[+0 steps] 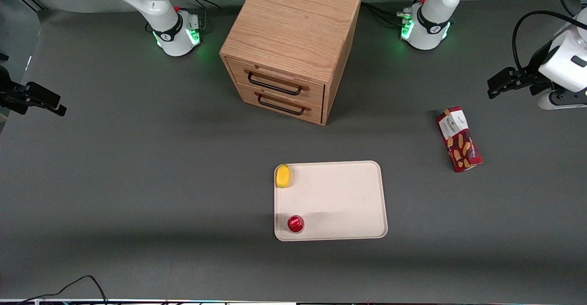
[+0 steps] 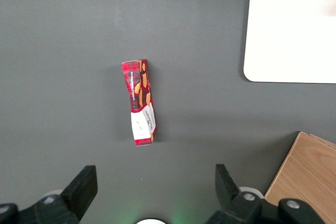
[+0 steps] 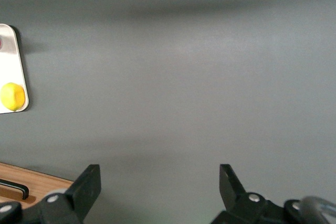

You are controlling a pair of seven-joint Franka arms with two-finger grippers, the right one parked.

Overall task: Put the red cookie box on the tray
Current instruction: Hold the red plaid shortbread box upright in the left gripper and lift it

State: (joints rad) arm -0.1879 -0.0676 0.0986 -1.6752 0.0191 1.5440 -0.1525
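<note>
Hovering with fingers apart, the gripper (image 2: 153,187) overlooks one red cookie box (image 2: 140,102) lying near one tray (image 2: 252,51).

The gripper (image 1: 495,87) hangs above the table, near the red cookie box (image 1: 459,139).

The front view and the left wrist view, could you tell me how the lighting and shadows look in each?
Front view: even, soft light, with broad dim bands of shadow across the table and green glow at the arm bases; the open gripper hangs above the table near the red cookie box. Left wrist view: flat light, box sharp, faint shadow beside it; the tray shows bright, without glare.
</note>
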